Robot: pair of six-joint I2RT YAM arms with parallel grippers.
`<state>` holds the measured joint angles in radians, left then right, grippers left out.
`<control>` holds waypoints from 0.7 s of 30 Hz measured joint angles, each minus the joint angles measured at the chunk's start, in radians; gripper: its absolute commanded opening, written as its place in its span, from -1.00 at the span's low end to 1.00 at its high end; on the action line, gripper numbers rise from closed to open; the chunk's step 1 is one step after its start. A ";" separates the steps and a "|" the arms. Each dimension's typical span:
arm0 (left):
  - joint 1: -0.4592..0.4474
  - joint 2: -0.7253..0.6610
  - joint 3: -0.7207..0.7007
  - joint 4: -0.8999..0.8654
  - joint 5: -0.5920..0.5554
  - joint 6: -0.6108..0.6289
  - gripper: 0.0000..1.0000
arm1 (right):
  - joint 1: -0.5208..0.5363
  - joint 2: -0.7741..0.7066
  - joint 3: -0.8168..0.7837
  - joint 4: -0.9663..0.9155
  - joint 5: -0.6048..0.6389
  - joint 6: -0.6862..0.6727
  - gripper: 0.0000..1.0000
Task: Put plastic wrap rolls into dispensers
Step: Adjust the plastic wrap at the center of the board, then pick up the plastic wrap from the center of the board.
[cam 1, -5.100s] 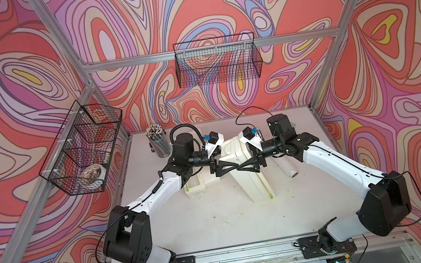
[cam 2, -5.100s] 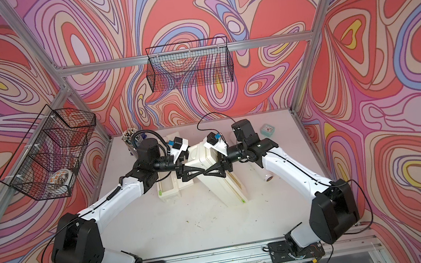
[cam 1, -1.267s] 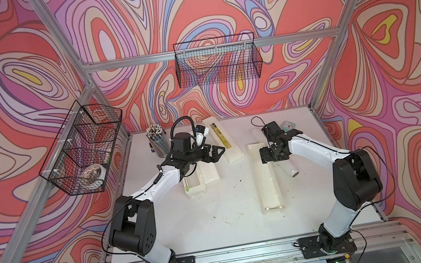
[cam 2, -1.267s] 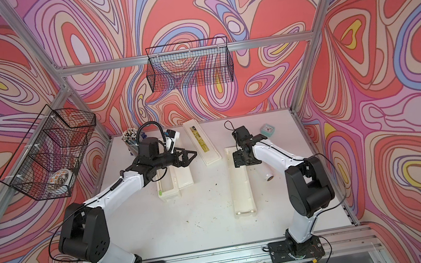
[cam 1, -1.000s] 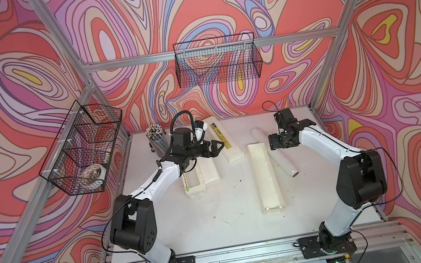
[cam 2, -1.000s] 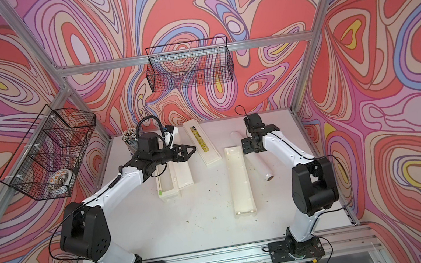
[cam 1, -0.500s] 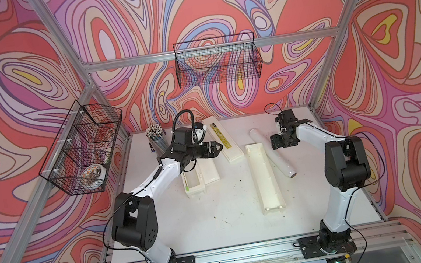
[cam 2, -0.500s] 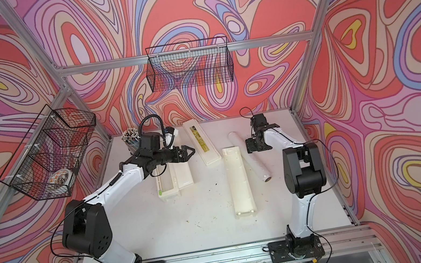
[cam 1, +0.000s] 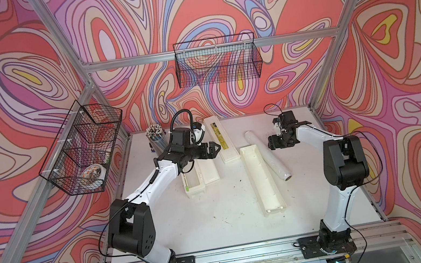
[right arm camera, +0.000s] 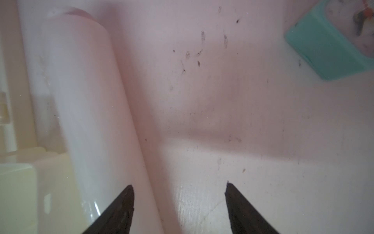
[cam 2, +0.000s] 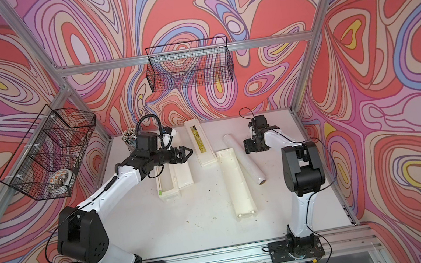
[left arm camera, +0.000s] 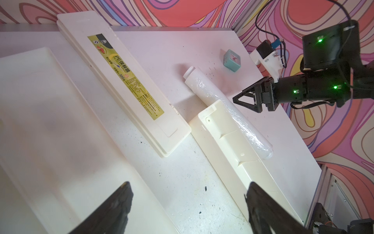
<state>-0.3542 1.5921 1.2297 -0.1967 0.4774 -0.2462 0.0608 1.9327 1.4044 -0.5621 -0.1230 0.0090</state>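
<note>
One plastic wrap roll (cam 1: 268, 154) (cam 2: 244, 159) lies slanted on the white table, against the right side of a long open dispenser tray (cam 1: 263, 178) (left arm camera: 232, 145). A flat dispenser part with a yellow label (cam 1: 220, 139) (left arm camera: 129, 85) lies further back. Another dispenser (cam 1: 194, 180) lies open at the left. My right gripper (cam 1: 272, 144) (right arm camera: 179, 192) hangs open low beside the roll's (right arm camera: 81, 101) far end, one finger over the roll and one over bare table. My left gripper (cam 1: 217, 148) (left arm camera: 188, 194) is open and empty above the left dispenser's lid.
A cup of pencils (cam 1: 156, 138) stands at the back left corner. A small teal box (left arm camera: 232, 60) (right arm camera: 327, 44) sits at the back right near the right gripper. Black wire baskets hang on the back wall (cam 1: 217, 63) and the left wall (cam 1: 82, 148).
My right gripper has come well down and to the right toward the roll's far end, its jaws a little narrower. The left arm has moved lower and to the side.
</note>
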 measured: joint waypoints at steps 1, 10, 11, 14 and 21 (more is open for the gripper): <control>0.000 0.000 0.000 -0.002 0.000 0.000 0.77 | 0.001 -0.017 -0.015 0.009 -0.006 0.002 0.44; 0.000 0.003 0.000 -0.002 0.004 0.002 0.74 | 0.020 -0.095 -0.068 0.035 -0.117 -0.020 0.43; 0.000 0.006 0.000 -0.002 0.005 0.002 0.74 | 0.026 -0.089 -0.068 0.034 -0.121 -0.024 0.43; 0.000 0.019 0.000 -0.002 0.012 -0.002 0.73 | 0.039 -0.054 -0.066 0.031 -0.118 -0.033 0.40; 0.000 0.026 0.000 -0.003 0.013 -0.002 0.73 | 0.048 0.024 -0.039 0.017 -0.124 -0.048 0.45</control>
<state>-0.3546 1.6176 1.2297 -0.1997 0.4900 -0.2481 0.1089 1.9572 1.3659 -0.5453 -0.2466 -0.0387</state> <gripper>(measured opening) 0.869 0.708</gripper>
